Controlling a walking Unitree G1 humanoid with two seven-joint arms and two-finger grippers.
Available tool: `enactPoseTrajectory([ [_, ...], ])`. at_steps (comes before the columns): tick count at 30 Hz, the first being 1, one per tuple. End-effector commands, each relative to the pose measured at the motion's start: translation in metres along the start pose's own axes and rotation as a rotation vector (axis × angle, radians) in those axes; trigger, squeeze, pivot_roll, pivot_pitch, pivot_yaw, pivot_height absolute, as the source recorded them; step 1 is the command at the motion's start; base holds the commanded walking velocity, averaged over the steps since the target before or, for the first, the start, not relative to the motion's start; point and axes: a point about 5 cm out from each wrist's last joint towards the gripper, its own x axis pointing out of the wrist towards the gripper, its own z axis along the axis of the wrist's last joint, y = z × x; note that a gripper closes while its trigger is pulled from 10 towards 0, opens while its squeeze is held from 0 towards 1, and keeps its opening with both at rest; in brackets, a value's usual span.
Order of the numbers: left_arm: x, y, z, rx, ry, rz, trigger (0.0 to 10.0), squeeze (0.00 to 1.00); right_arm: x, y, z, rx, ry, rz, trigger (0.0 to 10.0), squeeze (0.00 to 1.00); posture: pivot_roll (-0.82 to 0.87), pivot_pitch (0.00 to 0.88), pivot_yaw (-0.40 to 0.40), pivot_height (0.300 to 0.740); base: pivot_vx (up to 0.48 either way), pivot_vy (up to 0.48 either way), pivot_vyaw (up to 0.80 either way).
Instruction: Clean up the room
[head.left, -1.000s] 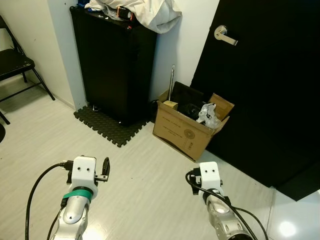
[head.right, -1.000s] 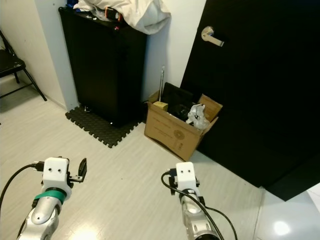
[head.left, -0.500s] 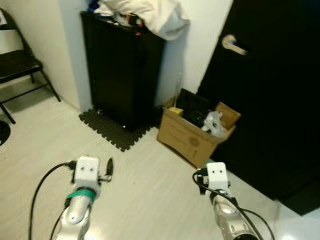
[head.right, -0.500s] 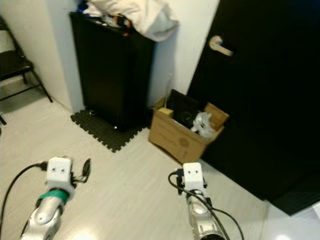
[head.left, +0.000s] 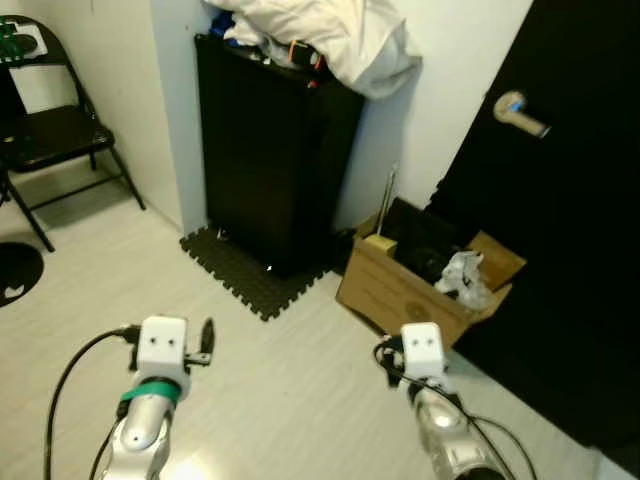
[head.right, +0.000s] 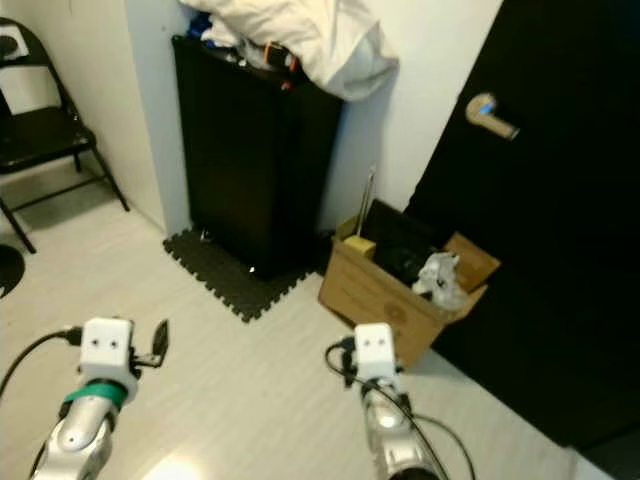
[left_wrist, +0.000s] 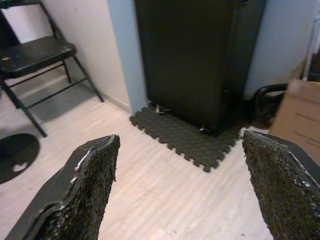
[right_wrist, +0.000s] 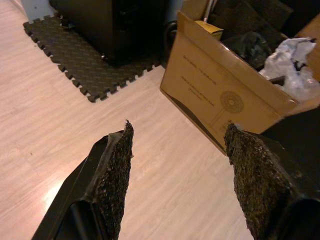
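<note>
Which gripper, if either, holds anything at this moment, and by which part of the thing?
Neither. The left gripper and the right gripper both stand open over bare floor, with nothing between their fingers.

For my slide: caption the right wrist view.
Open right gripper hovers above pale floor, facing a cardboard box of clutter.

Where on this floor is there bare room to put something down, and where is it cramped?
Open pale floor lies between the two claws, in front of the foam mat and the cardboard box. More bare floor runs from the folding chair to the mat. It is crowded between the black cabinet and the full box.
</note>
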Motion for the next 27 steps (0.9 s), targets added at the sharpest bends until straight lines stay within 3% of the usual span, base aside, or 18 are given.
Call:
enactPoseTrajectory([
  [1, -0.0034, -0.0070, -0.0073, -0.006, 0.032, -0.027, 10.0, 0.00, -0.0026, -0.0075, -0.0083, -0.004, 0.027, -0.021, 10.0, 0.00, 0.09, 0.000, -0.017, 0.740, 0.281, 0.000, 0.00],
  [27, -0.0069, -0.0112, -0.0118, -0.008, 0.041, -0.038, 10.0, 0.00, -0.0041, 0.0006, -0.0105, -0.048, 0.024, 0.039, 10.0, 0.00, 0.09, 0.000, -0.029, 0.740, 0.279, 0.000, 0.00],
])
